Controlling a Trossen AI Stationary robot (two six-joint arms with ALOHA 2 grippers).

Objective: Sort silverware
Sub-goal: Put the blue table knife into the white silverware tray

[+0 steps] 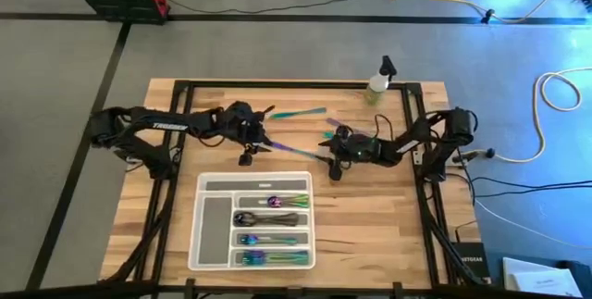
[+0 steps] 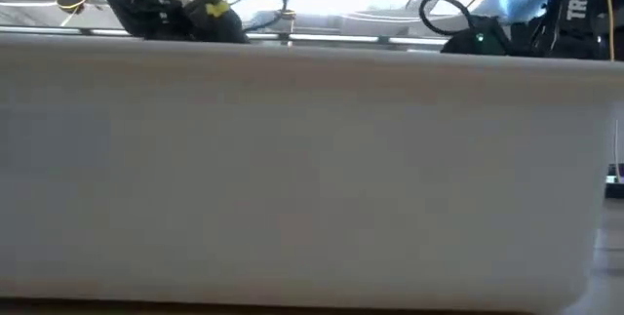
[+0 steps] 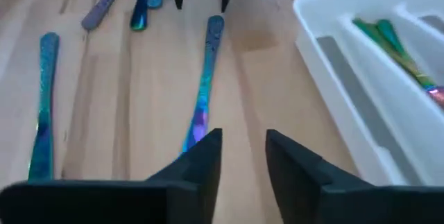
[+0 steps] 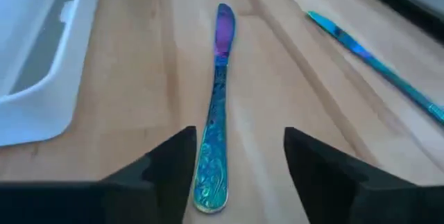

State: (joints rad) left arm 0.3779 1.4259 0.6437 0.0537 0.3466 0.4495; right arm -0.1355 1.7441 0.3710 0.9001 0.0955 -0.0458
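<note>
Your right gripper (image 4: 236, 165) spread around a knife (image 4: 216, 106) on the surface (image 1: 370, 216), your left gripper (image 3: 243, 158) spread beside its blade, tray (image 1: 208, 234) near.

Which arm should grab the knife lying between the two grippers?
Probably right. The right gripper is open with the knife handle lying between its fingers. The left gripper is also open, but the knife's other end sits just off to one side of its gap.

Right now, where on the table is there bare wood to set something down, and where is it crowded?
Bare wood lies left of the tray and right of it, toward the table edge. Crowded: the strip above the tray, where the left gripper, right gripper and loose silverware sit.
</note>
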